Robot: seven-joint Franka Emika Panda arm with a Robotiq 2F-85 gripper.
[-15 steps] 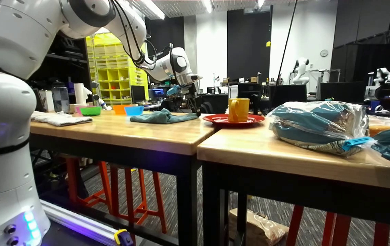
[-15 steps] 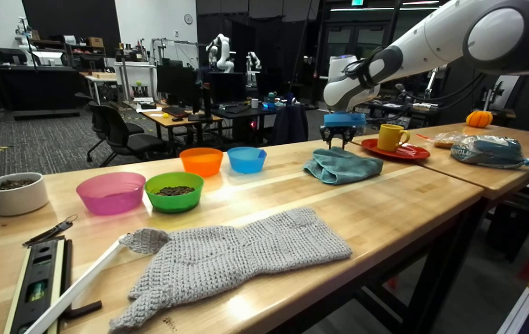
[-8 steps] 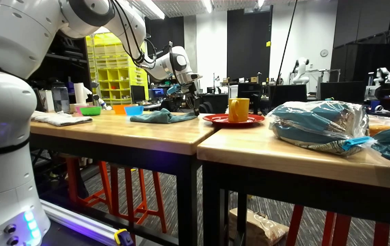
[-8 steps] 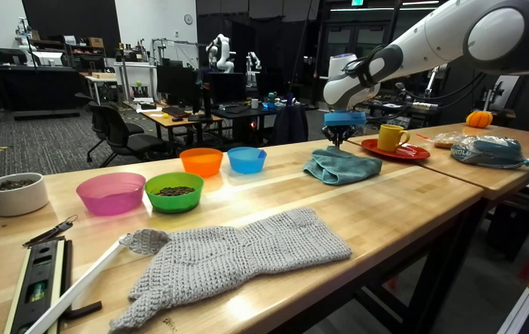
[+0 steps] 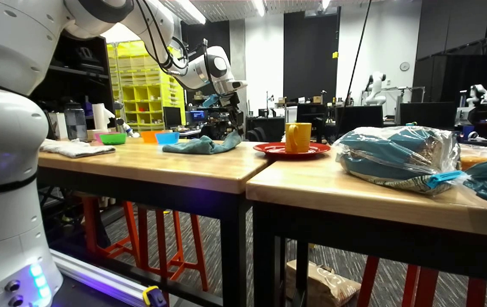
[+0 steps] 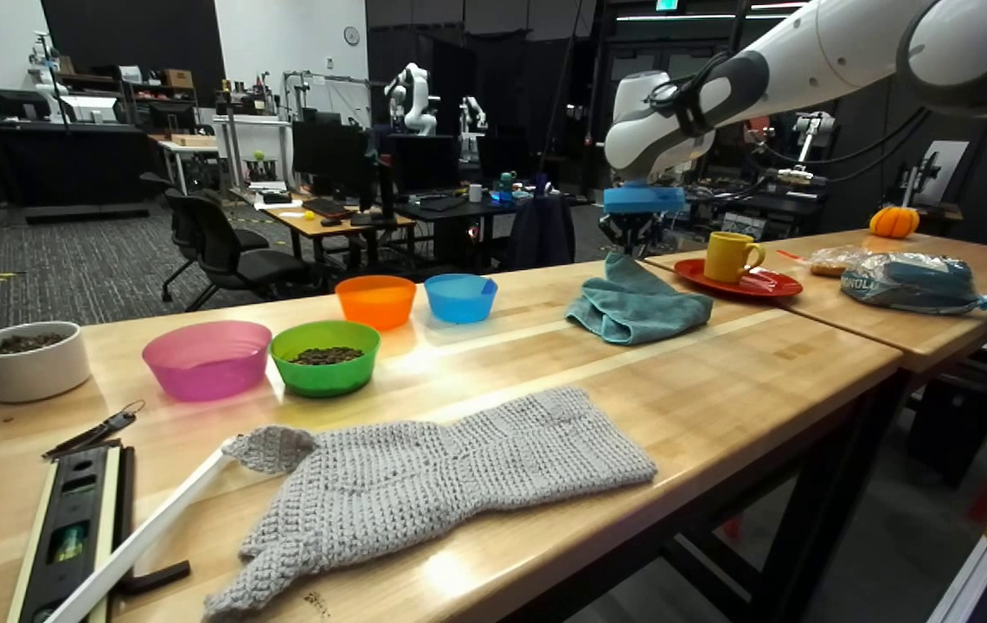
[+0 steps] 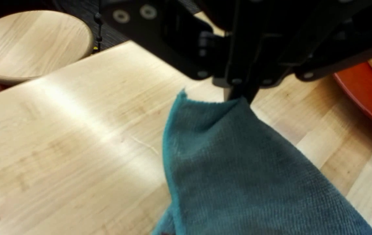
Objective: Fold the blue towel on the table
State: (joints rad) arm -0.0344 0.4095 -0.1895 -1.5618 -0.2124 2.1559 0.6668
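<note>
The blue towel lies crumpled on the wooden table, a teal cloth with one corner drawn up into a peak. In the wrist view that raised part of the towel hangs from my gripper, whose fingers are shut on its edge near a corner. A free corner of the cloth sticks out beside the fingers. Both exterior views show the gripper just above the tabletop, at the end of the lifted flap, while the rest of the towel stays on the wood. The fingertips are partly hidden by the cloth.
Close to the towel stands a red plate with a yellow mug. Blue and orange bowls sit on its other side. A grey knitted piece lies nearer the camera. Bagged bread rests beyond the plate.
The fingers have shut on the towel's edge, having stood wider apart a second ago. The gripper has then risen, pulling that edge up off the table into a peak.
</note>
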